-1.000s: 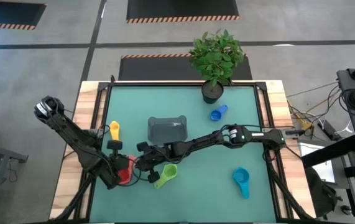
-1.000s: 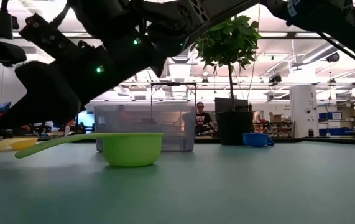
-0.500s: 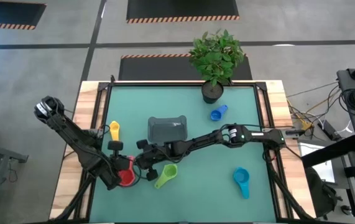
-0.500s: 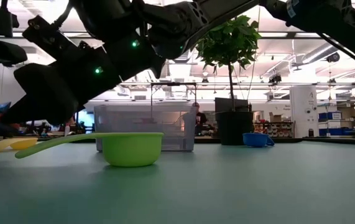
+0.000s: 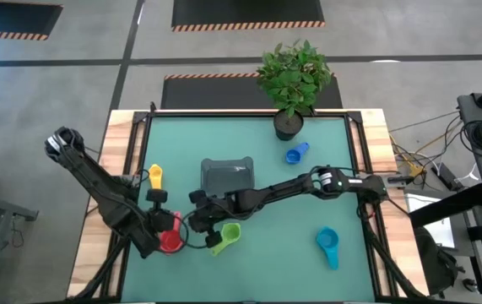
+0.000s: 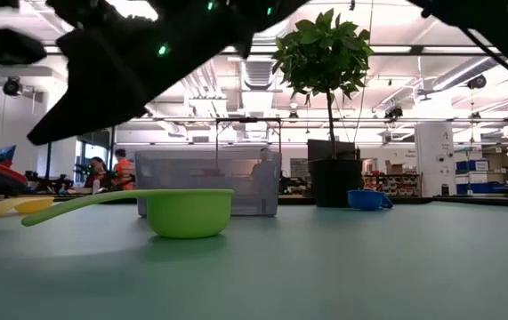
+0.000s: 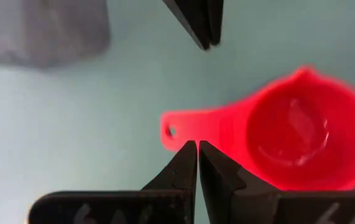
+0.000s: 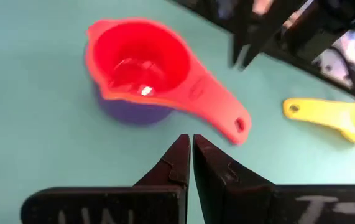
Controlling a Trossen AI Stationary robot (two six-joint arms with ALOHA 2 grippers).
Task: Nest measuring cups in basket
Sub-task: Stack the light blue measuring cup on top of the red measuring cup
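Crowding red cup (image 5: pixel 170 241): left claw (image 5: pixel 173 226) and right claw (image 5: pixel 192 230), both pinched together, empty.
Basket (image 5: pixel 227 176): 12 o'clock of green cup (image 5: pixel 228 234).
Plant pot (image 5: pixel 288 125): 1 o'clock, beside blue cup (image 5: pixel 295 154).

basket (image 5: pixel 227 176) mid-table, plant pot (image 5: pixel 288 126) behind, measuring cups (image 5: pixel 225 237) scattered around, one cup (image 8: pixel 141 65) nested in another
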